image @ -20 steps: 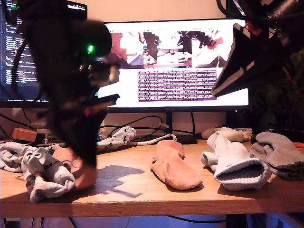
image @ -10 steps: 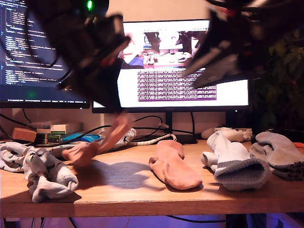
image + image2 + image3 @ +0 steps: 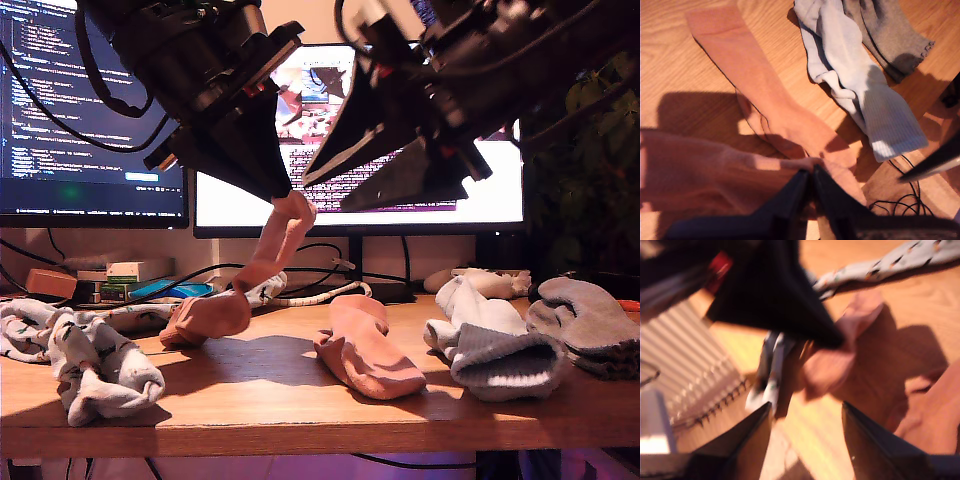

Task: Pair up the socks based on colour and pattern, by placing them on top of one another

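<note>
- My first pincer is pinched tight on a pink sock. In the exterior view it holds the sock up by one end, in front of the monitors.
- The sock hangs long and limp. Its lower end drags on the surface, towards the exterior view's left.
- My second pincer is spread wide with nothing between the jaws. It hovers beside the hanging sock, near the first.
- The matching pink sock lies flat mid-surface. That looks like the drop spot.
- On the exterior view's right there's a pale ribbed sock, and a grey sock just beside it. The first wrist view shows the two edge to edge.
- On the exterior view's left sits a bundle of printed socks, with another printed one behind the hanging sock.
- Handling call: these are light, soft and floppy. They fold and swing, so they land crumpled unless laid down slowly.
- An end grip suits this one: the sock trails out straight, and the free end can touch down first on its mate.
- Fabric this thin can slide out of a light pinch, so I'd take a good fold of cloth.
</note>
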